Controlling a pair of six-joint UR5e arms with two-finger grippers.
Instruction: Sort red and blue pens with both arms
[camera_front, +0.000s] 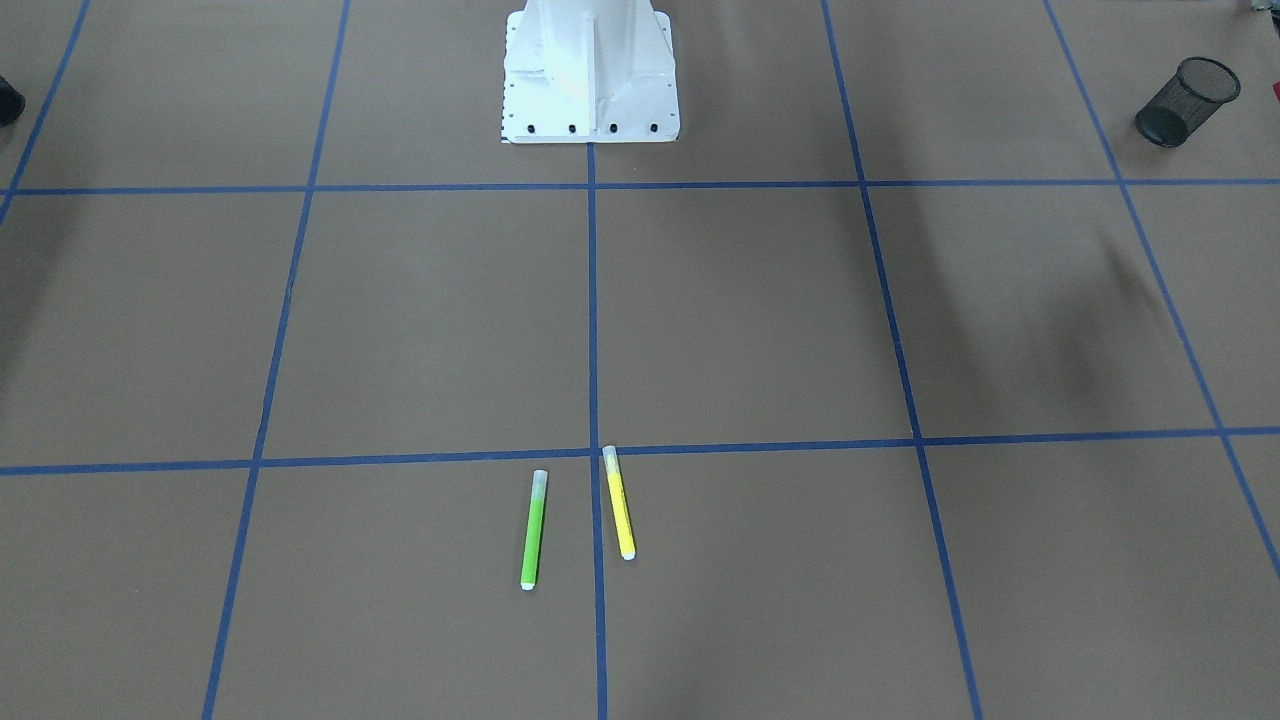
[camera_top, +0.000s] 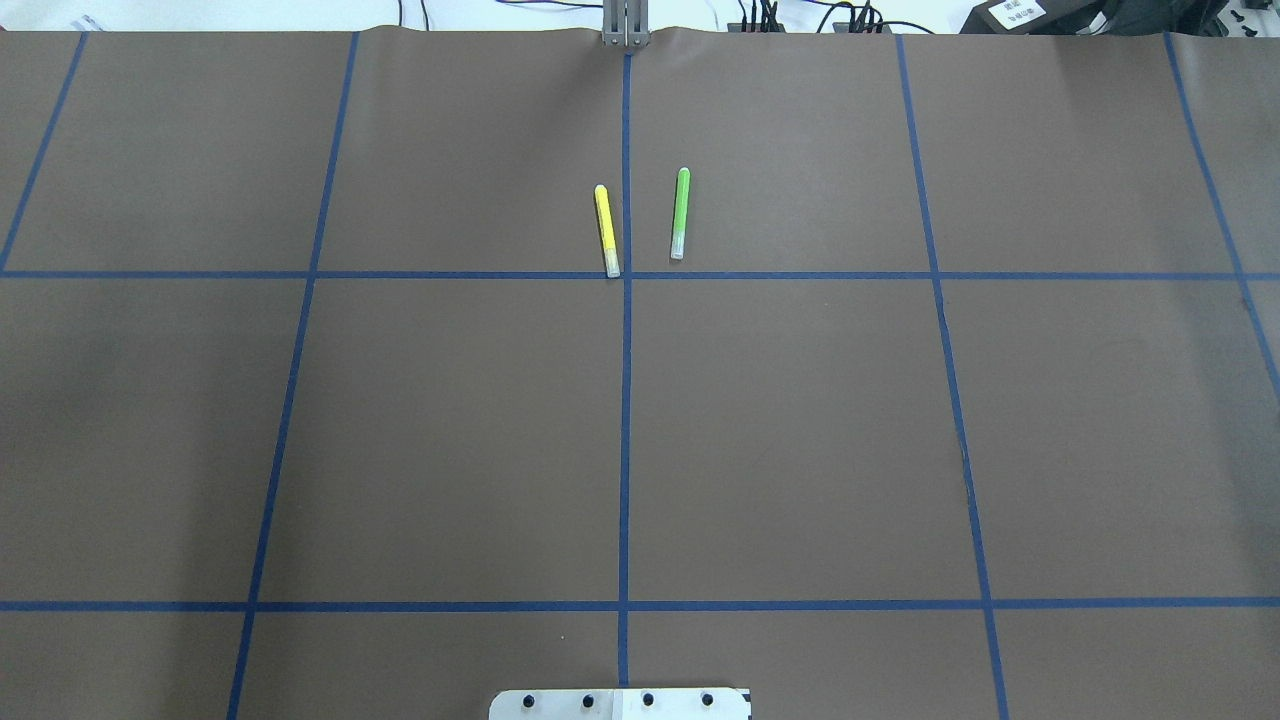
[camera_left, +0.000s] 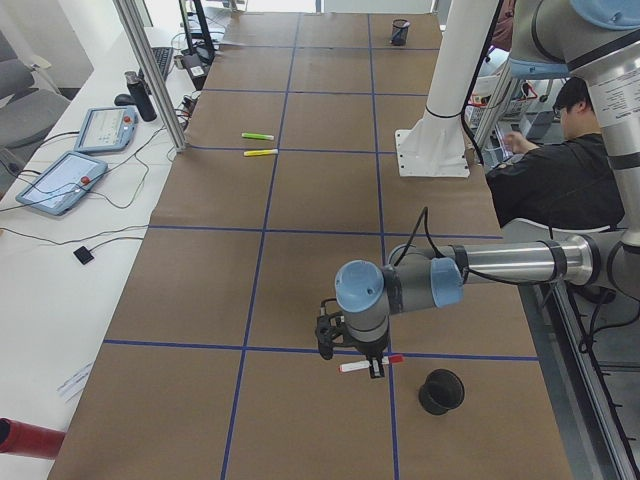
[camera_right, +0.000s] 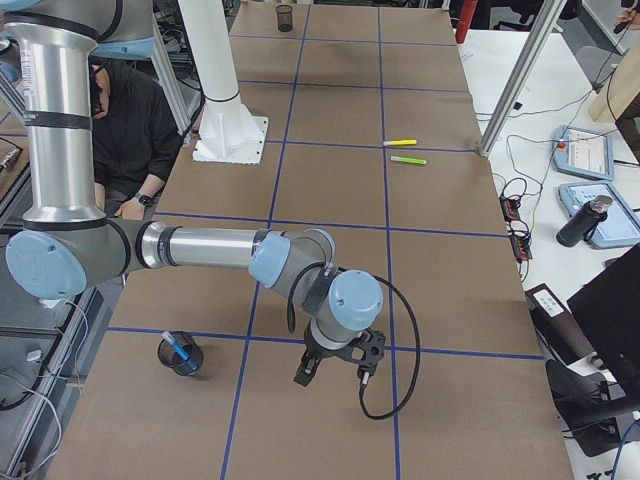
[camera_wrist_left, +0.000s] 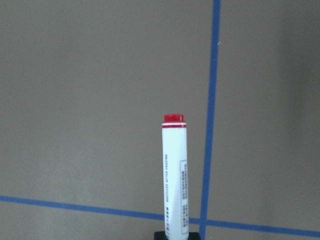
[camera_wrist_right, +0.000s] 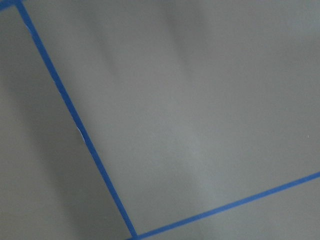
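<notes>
Now the left arm (camera_left: 500, 262), the near one in the left side view, is hanging low over the brown table (camera_left: 300, 200). Its left gripper (camera_left: 377, 366) is clamping the red pen (camera_left: 352, 367), jaws pressing narrow on the white barrel and the pen lying level in the grip. Seen from the left wrist, the pen is pointing to 12 o'clock, a red end outermost, beside a crossing of blue tape lines (camera_wrist_left: 212, 75). A black mesh cup (camera_left: 441, 391) is standing at about 4 o'clock from the pen, near but apart. The blue pen (camera_right: 174, 343) is resting inside a second mesh cup (camera_right: 183, 358), leaning toward 10 o'clock. The right gripper (camera_right: 335, 375) is hovering at 3 o'clock from that cup, well apart; its jaws are wide open. The green marker (camera_front: 534, 530) and yellow marker (camera_front: 619, 503) are lying side by side, not touching, on either side of one tape line.
</notes>
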